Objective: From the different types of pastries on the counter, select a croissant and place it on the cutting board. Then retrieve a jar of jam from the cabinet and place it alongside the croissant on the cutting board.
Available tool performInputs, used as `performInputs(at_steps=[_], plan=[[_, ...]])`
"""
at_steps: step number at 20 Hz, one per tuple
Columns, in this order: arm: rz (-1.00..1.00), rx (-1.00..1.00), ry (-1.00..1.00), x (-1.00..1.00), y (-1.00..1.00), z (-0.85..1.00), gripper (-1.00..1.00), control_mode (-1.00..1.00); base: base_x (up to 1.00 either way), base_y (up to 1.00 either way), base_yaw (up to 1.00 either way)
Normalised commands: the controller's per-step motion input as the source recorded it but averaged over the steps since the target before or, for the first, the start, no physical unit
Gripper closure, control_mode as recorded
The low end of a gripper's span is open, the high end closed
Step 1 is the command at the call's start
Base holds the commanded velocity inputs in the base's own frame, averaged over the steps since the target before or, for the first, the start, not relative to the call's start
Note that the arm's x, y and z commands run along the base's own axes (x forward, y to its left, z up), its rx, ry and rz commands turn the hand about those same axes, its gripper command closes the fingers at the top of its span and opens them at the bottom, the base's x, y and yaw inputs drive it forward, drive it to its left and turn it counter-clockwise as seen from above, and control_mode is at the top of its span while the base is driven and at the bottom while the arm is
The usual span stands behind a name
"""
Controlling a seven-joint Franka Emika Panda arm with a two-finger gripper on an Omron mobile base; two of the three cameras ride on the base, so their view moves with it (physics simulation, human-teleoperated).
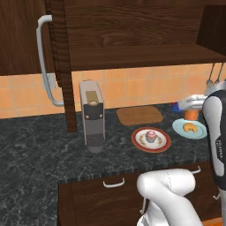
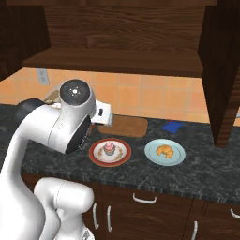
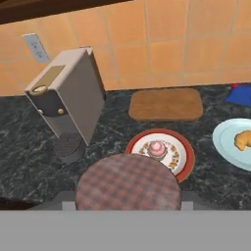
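Observation:
My gripper hangs above the counter, shut on a jar of jam with a red checked lid. That jar shows as an orange shape under the hand. The croissant lies on a pale blue plate at the right. A pink-frosted cupcake sits on a red-rimmed plate, just beyond the jar. Behind both plates the wooden cutting board lies bare against the tiled wall. The cabinet stands open, its door swung out.
A grey coffee machine stands left of the cutting board. Something blue lies by the wall behind the blue plate. Utensils hang at the far right. Drawer fronts run below the counter's edge.

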Motion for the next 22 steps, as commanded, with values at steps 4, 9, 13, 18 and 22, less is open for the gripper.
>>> performInputs(at_steps=[4, 9, 13, 18, 22], plan=[[0.36, 0.06, 0.00, 0.06, 0.13, -0.38, 1.00, -1.00, 0.00, 0.00, 0.00], [0.36, 0.01, 0.00, 0.00, 0.15, -0.38, 1.00, -1.00, 0.00, 0.00, 0.00], [0.38, 0.00, -0.02, 0.11, 0.02, -0.19, 1.00, -1.00, 0.00, 0.00, 0.00], [0.26, 0.00, -0.03, 0.36, 0.00, -0.02, 1.00, -1.00, 0.00, 0.00, 0.00], [0.14, 0.00, -0.02, 0.36, 0.00, -0.08, 1.00, -1.00, 0.00, 0.00, 0.00]])
